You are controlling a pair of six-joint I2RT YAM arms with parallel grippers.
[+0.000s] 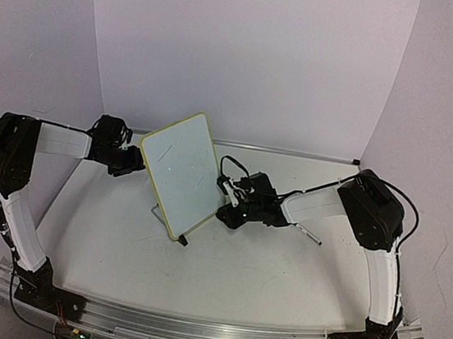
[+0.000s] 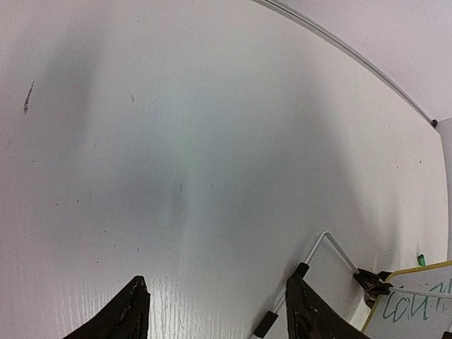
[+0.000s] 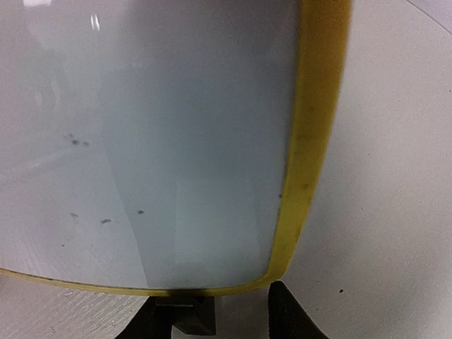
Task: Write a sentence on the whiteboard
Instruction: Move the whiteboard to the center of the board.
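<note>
The whiteboard (image 1: 178, 172), white with a thin yellow rim, leans tilted on a wire stand in the middle of the table. In the top view its face looks almost blank, with only faint marks. Green handwritten strokes (image 2: 417, 307) of the sentence show on its corner in the left wrist view. My left gripper (image 1: 130, 163) is open and empty beside the board's left edge, its fingertips (image 2: 134, 311) over bare table. My right gripper (image 1: 228, 200) is open at the board's right edge. The yellow rim (image 3: 304, 162) lies just beyond its fingertips (image 3: 288, 316).
The wire stand (image 2: 321, 247) with black feet (image 2: 266, 324) props the board. A thin white pen (image 1: 310, 234) lies on the table under my right forearm. A small green object (image 2: 421, 260) sits past the board's corner. White walls enclose the table on three sides.
</note>
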